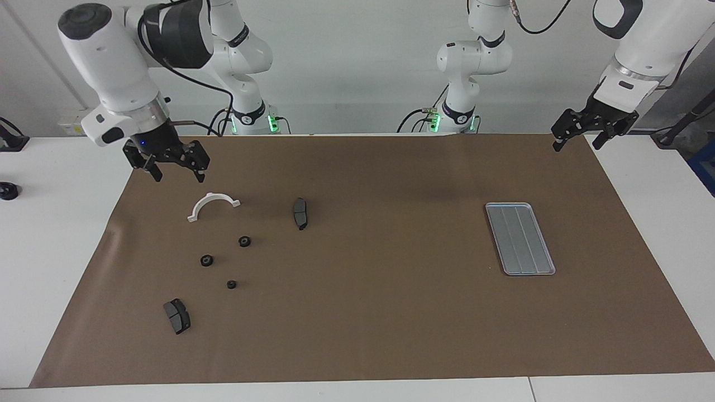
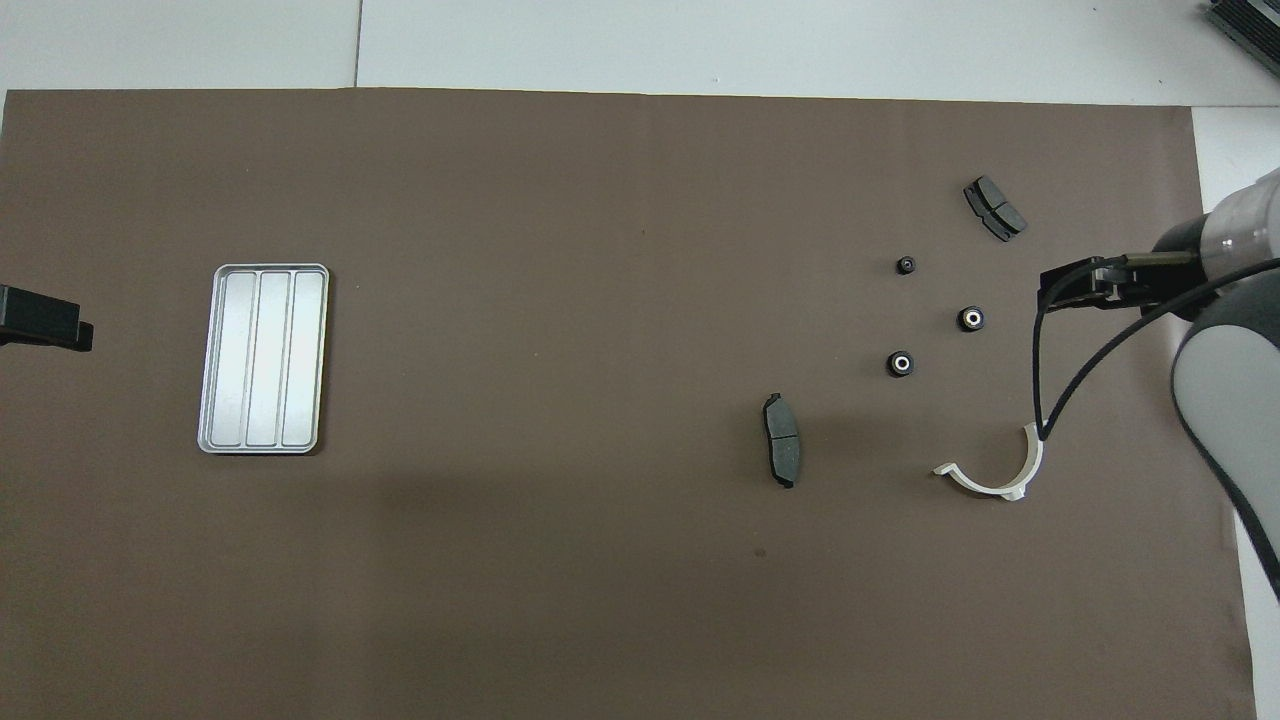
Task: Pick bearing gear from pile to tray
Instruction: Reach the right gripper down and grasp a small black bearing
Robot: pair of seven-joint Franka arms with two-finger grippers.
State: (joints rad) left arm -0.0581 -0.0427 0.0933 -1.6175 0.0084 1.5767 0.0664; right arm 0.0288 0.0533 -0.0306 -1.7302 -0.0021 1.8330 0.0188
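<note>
The pile lies loose on the brown mat at the right arm's end. It holds three small black bearing gears (image 1: 244, 241) (image 1: 206, 260) (image 1: 232, 284), which also show from overhead (image 2: 900, 364) (image 2: 971, 319) (image 2: 905, 265). A white half-ring bracket (image 1: 211, 196) and two dark brake pads (image 1: 300, 213) (image 1: 177, 316) lie among them. My right gripper (image 1: 177, 170) hangs open and empty over the mat's edge, close to the bracket. The silver grooved tray (image 1: 519, 238) (image 2: 265, 357) sits empty toward the left arm's end. My left gripper (image 1: 575, 144) waits open over the mat's corner near its base.
The brown mat (image 1: 391, 312) covers most of the white table. The right arm's black cable (image 2: 1040, 400) hangs over the bracket (image 2: 1000, 490) in the overhead view. A small black object (image 1: 8, 191) sits on the bare table off the mat at the right arm's end.
</note>
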